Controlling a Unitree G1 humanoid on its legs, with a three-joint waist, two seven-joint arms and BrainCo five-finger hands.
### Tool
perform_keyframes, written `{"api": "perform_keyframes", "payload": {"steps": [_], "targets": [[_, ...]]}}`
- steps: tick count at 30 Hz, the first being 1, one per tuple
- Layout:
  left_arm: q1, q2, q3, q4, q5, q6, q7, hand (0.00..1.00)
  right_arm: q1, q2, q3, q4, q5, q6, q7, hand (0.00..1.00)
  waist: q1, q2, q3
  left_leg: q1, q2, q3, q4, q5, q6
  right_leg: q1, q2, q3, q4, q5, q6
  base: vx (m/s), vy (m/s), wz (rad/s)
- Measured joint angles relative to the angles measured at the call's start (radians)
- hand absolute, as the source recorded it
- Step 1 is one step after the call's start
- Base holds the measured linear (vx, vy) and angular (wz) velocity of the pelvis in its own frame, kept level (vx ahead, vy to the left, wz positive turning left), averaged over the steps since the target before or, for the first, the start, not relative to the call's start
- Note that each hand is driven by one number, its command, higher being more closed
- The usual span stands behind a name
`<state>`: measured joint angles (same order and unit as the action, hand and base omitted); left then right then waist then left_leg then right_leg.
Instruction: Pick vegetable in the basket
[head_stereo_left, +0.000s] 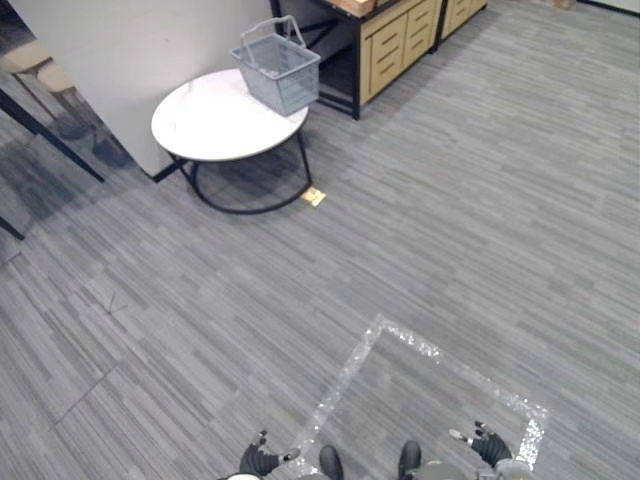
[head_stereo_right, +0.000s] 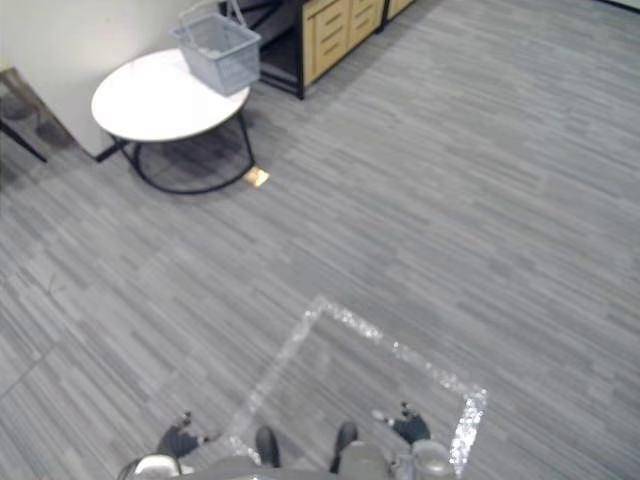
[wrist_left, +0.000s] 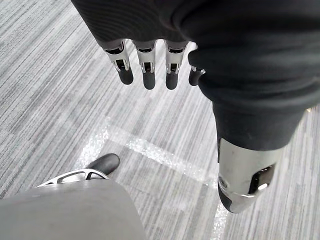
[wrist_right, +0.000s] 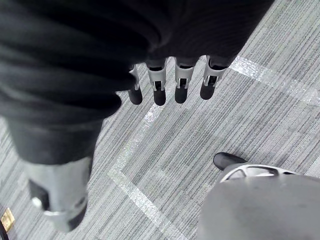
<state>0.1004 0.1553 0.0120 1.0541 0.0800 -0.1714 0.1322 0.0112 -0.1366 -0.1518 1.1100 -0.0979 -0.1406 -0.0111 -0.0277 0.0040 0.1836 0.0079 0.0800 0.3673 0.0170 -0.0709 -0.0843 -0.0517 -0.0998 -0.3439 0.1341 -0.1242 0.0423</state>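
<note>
While both arms hang low at our sides, the left hand and the right hand sit at the near edge of the head views, well apart from the basket; the left hand's fingers point straight down at the floor, side by side with narrow gaps, the thumb set apart, and nothing lies between them; the right hand's fingers hang the same way, loose and straight, thumb off to one side, gripping nothing; under both hands we see grey striped carpet crossed by a glittering tape line that marks out a square around where we stand. The basket, grey wire with its handles up, stands on the far edge of a round white worktop with black legs, far off to our left; we cannot tell what it holds. A cabinet with yellow drawer fronts stands just behind the worktop; a small tan tag lies on the floor near one worktop leg.
</note>
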Motion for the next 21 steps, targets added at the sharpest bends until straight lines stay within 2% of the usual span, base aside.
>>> {"api": "perform_keyframes", "payload": {"steps": [1,2,3,4,5,6,7,8,9,10,11,12,13,14,15,16,17,18,19,20,21], "targets": [[0.0,0.001,0.006,0.0,0.0,0.0,0.003,0.0,0.002,-0.001,0.0,0.0,0.0,0.0,-0.003,0.0,0.001,-0.001,0.003,-0.025,0.013,0.0,0.059,-0.028,0.001,-0.002,0.0,-0.001,0.012,-0.019,-0.001,0.05,-0.1,0.09],[0.005,0.0,0.018,-0.001,0.0,0.001,0.007,0.0,0.01,-0.001,0.0,0.0,0.0,0.0,-0.005,0.0,0.004,-0.003,0.005,-0.076,0.043,0.006,0.196,-0.07,-0.023,0.0,0.0,-0.003,0.025,-0.042,-0.007,0.04,-0.111,0.15],[0.008,0.005,0.033,-0.006,0.0,0.002,0.012,0.0,0.014,-0.003,0.003,0.003,0.0,0.0,-0.006,0.0,0.004,-0.011,0.016,-0.156,0.08,0.007,0.387,-0.075,-0.029,0.015,-0.003,-0.007,0.025,-0.05,-0.012,0.05,-0.11,0.09],[0.014,0.004,0.038,-0.021,-0.001,0.006,0.015,0.0,0.015,-0.008,0.005,0.002,-0.001,0.0,-0.006,0.0,0.004,-0.01,0.024,-0.192,0.105,0.005,0.483,-0.07,-0.023,0.025,0.0,-0.007,0.025,-0.052,-0.015,0.07,-0.089,-0.02],[0.028,-0.011,0.054,-0.053,-0.02,0.006,0.017,0.0,0.019,-0.023,0.011,0.002,-0.001,0.0,-0.01,0.0,0.01,0.011,0.037,-0.25,0.155,-0.005,0.639,-0.045,0.012,0.053,0.018,-0.005,0.023,-0.058,-0.019,0.09,-0.036,-0.08],[0.035,-0.018,0.062,-0.063,-0.035,0.007,0.017,0.0,0.019,-0.032,0.012,0.002,-0.001,0.0,-0.015,0.0,0.014,0.021,0.045,-0.275,0.172,-0.028,0.722,-0.014,0.033,0.076,0.021,-0.007,0.023,-0.068,-0.018,0.13,-0.005,-0.03],[0.035,-0.023,0.067,-0.071,-0.042,0.007,0.017,0.0,0.024,-0.036,0.013,0.002,-0.001,0.001,-0.021,0.0,0.017,0.02,0.051,-0.302,0.176,-0.062,0.794,0.036,0.027,0.099,0.019,-0.005,0.016,-0.071,-0.024,0.17,0.028,0.02],[0.028,-0.023,0.073,-0.091,-0.058,0.006,0.018,0.0,0.023,-0.04,0.022,-0.001,-0.001,0.004,-0.027,0.0,0.029,0.012,0.06,-0.357,0.17,-0.098,0.869,0.032,0.014,0.13,0.016,0.0,0.0,-0.075,-0.028,0.18,0.03,-0.03],[0.023,-0.026,0.071,-0.101,-0.063,0.006,0.018,0.0,0.014,-0.045,0.024,-0.003,-0.001,0.006,-0.029,0.0,0.033,0.018,0.061,-0.385,0.155,-0.122,0.86,-0.016,0.012,0.142,0.016,0.005,-0.009,-0.077,-0.027,0.25,0.052,-0.08],[0.021,-0.028,0.069,-0.1,-0.068,0.007,0.019,0.0,-0.008,-0.053,0.022,-0.003,-0.001,0.005,-0.032,0.0,0.036,0.02,0.062,-0.417,0.138,-0.137,0.771,-0.043,0.011,0.15,0.01,0.009,-0.028,-0.077,-0.027,0.21,0.061,-0.13],[0.019,-0.028,0.068,-0.1,-0.068,0.007,0.019,0.0,-0.021,-0.054,0.022,-0.003,-0.001,0.005,-0.033,0.0,0.04,0.018,0.062,-0.425,0.131,-0.133,0.696,-0.042,0.01,0.15,0.004,0.013,-0.034,-0.077,-0.026,0.27,0.11,-0.25],[0.01,-0.028,0.065,-0.1,-0.075,0.007,0.021,0.0,-0.039,-0.054,0.022,-0.005,-0.001,0.004,-0.034,0.0,0.052,0.016,0.063,-0.425,0.115,-0.13,0.502,-0.016,0.004,0.155,-0.006,0.02,-0.049,-0.078,-0.018,0.28,0.148,-0.31],[0.01,-0.031,0.064,-0.101,-0.076,0.006,0.025,0.0,-0.052,-0.051,0.023,-0.015,-0.001,0.003,-0.038,0.0,0.058,0.018,0.063,-0.417,0.111,-0.133,0.288,0.042,-0.001,0.17,-0.008,0.026,-0.063,-0.086,0.003,0.32,0.166,-0.26],[0.012,-0.032,0.064,-0.101,-0.076,0.006,0.027,0.0,-0.052,-0.049,0.024,-0.023,-0.001,0.002,-0.04,0.0,0.06,0.018,0.063,-0.409,0.112,-0.136,0.19,0.071,-0.009,0.18,-0.008,0.028,-0.068,-0.092,0.014,0.51,0.256,-0.22],[0.02,-0.035,0.064,-0.103,-0.076,0.006,0.04,0.0,-0.053,-0.047,0.038,-0.04,-0.001,-0.002,-0.049,0.0,0.063,0.021,0.062,-0.408,0.129,-0.147,0.041,0.1,-0.027,0.208,-0.005,0.046,-0.07,-0.107,0.055,0.48,0.244,-0.23],[0.022,-0.036,0.065,-0.105,-0.076,0.006,0.045,0.0,-0.055,-0.048,0.043,-0.04,-0.001,-0.003,-0.051,0.0,0.068,0.022,0.063,-0.411,0.139,-0.156,0.023,0.1,-0.028,0.222,-0.005,0.054,-0.071,-0.116,0.071,0.62,0.353,-0.5],[0.025,-0.035,0.064,-0.108,-0.075,0.006,0.05,0.0,-0.057,-0.049,0.044,-0.037,-0.001,-0.003,-0.053,0.0,0.082,0.027,0.06,-0.401,0.158,-0.161,0.023,0.111,-0.027,0.261,-0.007,0.075,-0.085,-0.136,0.104,0.43,0.285,-0.46],[0.027,-0.029,0.066,-0.108,-0.075,0.007,0.052,0.0,-0.055,-0.041,0.044,-0.033,-0.001,-0.003,-0.054,0.0,0.087,0.022,0.06,-0.399,0.153,-0.161,0.051,0.186,-0.026,0.286,-0.026,0.081,-0.091,-0.144,0.117,0.51,0.334,-0.52],[0.023,-0.02,0.064,-0.121,-0.072,0.006,0.058,0.0,-0.062,-0.024,0.048,-0.033,-0.002,-0.003,-0.051,0.0,0.091,-0.023,0.05,-0.407,0.123,-0.159,0.098,0.229,-0.01,0.282,-0.067,0.1,-0.081,-0.141,0.122,0.48,0.287,-0.34],[0.021,-0.001,0.065,-0.135,-0.064,0.005,0.059,0.0,-0.068,-0.011,0.054,-0.035,-0.002,-0.007,-0.048,0.0,0.094,-0.054,0.042,-0.416,0.097,-0.159,0.127,0.225,-0.003,0.258,-0.102,0.118,-0.04,-0.124,0.12,0.58,0.319,-0.22],[0.016,0.018,0.065,-0.139,-0.055,0.005,0.058,0.0,-0.069,0.0,0.053,-0.034,-0.003,-0.015,-0.046,0.0,0.088,-0.074,0.038,-0.419,0.069,-0.15,0.167,0.185,0.034,0.221,-0.139,0.141,0.037,-0.081,0.123,0.5,0.267,-0.05]]}}
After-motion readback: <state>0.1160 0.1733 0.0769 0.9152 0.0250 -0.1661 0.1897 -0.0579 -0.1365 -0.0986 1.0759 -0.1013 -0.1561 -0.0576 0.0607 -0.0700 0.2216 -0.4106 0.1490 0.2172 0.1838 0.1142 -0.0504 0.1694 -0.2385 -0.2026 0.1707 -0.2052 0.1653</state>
